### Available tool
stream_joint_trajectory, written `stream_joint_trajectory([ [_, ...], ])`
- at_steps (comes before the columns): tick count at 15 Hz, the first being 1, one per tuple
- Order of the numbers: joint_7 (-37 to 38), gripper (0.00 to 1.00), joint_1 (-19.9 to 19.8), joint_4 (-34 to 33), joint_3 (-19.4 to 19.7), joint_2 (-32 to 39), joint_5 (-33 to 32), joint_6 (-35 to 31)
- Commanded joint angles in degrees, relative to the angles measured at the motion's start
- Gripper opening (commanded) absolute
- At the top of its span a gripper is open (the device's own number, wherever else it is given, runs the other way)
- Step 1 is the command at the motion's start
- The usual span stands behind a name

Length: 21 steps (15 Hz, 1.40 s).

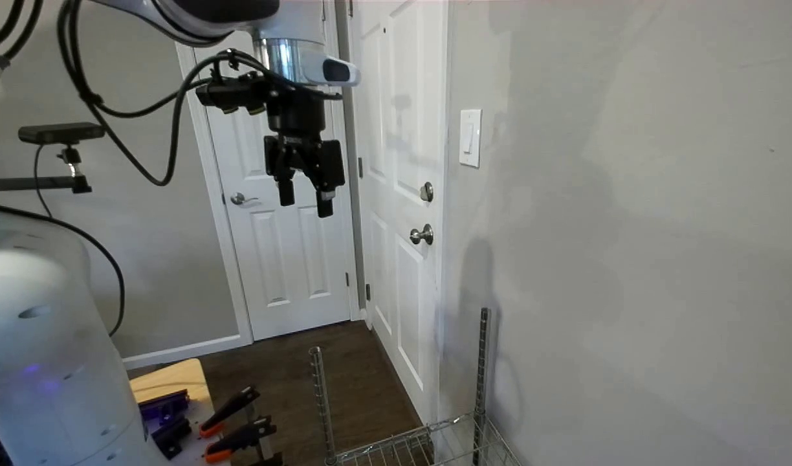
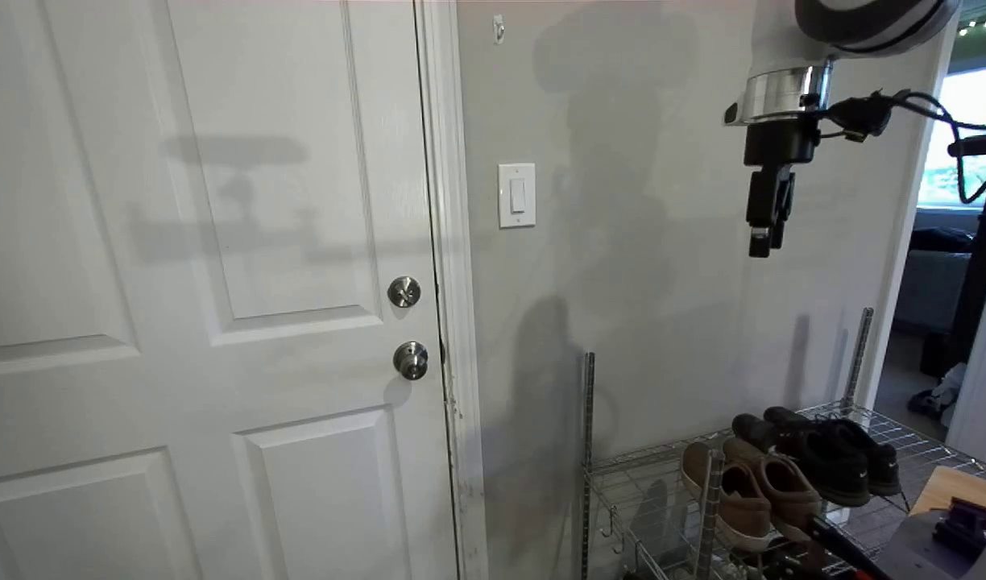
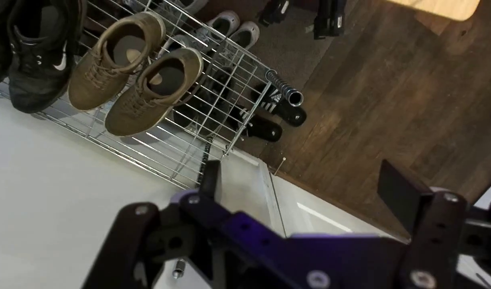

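My gripper (image 1: 305, 199) hangs in the air pointing down, fingers spread and nothing between them. It also shows in an exterior view (image 2: 765, 242) and in the wrist view (image 3: 301, 184). It touches nothing. A white light switch (image 1: 470, 138) is on the grey wall beside it, also in an exterior view (image 2: 516, 196). A white door (image 2: 283, 242) has a round knob (image 2: 411, 360) and a deadbolt (image 2: 404, 292) above it. Below the gripper, a wire rack (image 3: 285, 90) holds tan shoes (image 3: 157, 96) and black shoes (image 3: 37, 72). Black slides (image 3: 265, 129) lie on the floor.
Upright metal posts (image 1: 483, 375) rise from the rack corners near the wall. A second white door (image 1: 286, 259) with a lever handle (image 1: 242, 199) stands behind the arm. Black-and-orange clamps (image 1: 241, 437) sit at the table's wooden edge (image 1: 176, 378). Cables (image 1: 176, 129) loop from the arm.
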State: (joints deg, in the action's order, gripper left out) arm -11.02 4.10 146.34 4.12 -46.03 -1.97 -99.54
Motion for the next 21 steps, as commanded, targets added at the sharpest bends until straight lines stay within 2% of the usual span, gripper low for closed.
stream_joint_trajectory([
  [1, 0.4, 1.0, 0.86, -0.25, -1.8, 3.38, 1.11, -0.56],
  [5, 0.59, 1.0, 0.8, -1.61, -2.21, 5.91, 1.01, -0.91],
  [15, 1.73, 1.0, -2.57, -9.67, 0.55, 10.2, 0.56, -2.39],
  [21, 2.75, 1.0, -4.11, -6.42, 0.25, 13.7, -0.44, -4.13],
])
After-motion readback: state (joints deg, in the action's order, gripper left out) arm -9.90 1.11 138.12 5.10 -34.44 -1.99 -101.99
